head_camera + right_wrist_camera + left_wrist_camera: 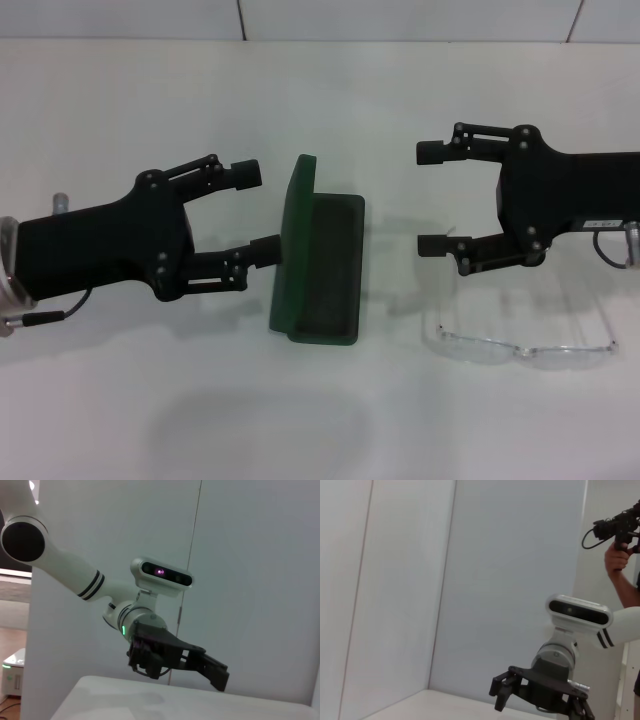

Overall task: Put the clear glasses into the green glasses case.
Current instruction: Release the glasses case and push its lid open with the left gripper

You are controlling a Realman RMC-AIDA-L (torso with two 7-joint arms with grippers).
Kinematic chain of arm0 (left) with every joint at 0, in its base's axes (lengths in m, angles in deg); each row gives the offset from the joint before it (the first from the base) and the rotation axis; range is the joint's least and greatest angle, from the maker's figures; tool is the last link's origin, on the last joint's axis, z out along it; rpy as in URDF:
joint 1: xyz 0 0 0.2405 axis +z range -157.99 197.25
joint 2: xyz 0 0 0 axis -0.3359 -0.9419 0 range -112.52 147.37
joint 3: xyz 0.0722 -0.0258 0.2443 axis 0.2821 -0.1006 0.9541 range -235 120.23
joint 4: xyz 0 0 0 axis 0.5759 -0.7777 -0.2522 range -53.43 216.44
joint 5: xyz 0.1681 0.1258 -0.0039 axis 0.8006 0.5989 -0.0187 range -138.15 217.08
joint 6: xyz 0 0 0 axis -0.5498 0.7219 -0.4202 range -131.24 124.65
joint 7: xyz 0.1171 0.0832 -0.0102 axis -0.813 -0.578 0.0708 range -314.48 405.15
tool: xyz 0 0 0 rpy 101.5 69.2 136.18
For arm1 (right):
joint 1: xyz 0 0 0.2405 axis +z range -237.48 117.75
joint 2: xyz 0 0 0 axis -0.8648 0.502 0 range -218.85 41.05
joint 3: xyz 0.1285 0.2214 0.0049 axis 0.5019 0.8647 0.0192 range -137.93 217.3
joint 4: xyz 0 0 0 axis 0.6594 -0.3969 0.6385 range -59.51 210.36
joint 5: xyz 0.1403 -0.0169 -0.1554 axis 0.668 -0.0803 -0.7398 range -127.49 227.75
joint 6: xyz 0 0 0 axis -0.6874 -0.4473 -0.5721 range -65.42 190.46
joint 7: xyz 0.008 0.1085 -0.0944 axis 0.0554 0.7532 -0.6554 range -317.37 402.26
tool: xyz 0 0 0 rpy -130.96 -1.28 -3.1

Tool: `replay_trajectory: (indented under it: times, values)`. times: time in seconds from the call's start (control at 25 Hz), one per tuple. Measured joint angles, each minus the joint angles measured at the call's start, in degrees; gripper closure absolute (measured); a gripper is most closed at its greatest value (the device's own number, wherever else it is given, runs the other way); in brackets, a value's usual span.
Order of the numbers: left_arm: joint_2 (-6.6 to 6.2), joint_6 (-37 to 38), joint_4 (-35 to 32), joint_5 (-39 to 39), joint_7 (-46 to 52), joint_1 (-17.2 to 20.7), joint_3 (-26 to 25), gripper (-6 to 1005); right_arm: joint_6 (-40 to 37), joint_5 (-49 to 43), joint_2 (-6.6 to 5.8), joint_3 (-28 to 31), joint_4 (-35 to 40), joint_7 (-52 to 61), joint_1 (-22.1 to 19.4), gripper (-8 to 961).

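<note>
The green glasses case (335,262) lies open at the table's middle, its lid (294,240) standing upright on the side towards my left arm, the dark lining bare. The clear glasses (523,345) rest on the table to the right of the case, arms unfolded. My left gripper (255,212) hovers open just behind the lid, its nearer fingertip (265,250) at the lid's back; whether it touches I cannot tell. My right gripper (432,198) is open, to the right of the case and just beyond the glasses, with nothing between its fingers.
The white table (150,400) runs to a white back wall (320,18). In the left wrist view my right arm (560,655) shows farther off, with a person holding a camera (619,535) behind it. The right wrist view shows my left arm (150,625).
</note>
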Motion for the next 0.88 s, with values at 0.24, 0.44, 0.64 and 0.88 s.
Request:
replay_trajectory:
  times: [0.24, 0.44, 0.64, 0.88]
  values:
    - [-1.11, -3.1, -4.7, 1.8, 10.9, 0.1, -1.7, 126, 0.8, 0.7, 0.25, 3.4, 0.0, 0.3, -0.7, 87]
    - [-0.31, -8.5, -13.0, 12.2, 27.2, -0.9, -7.5, 127, 2.4, 0.7, 2.80, 13.7, 0.6, 0.1, -3.3, 88]
    - [2.64, -12.7, -20.0, 24.8, 41.0, -3.3, -8.6, 128, 5.1, 0.8, 4.64, 20.0, 1.7, 0.1, -5.2, 90]
    - [6.74, -15.0, -28.4, 41.1, 56.7, -6.3, -8.3, 129, 6.6, 0.9, 4.64, 20.1, 1.4, 0.3, -5.3, 91]
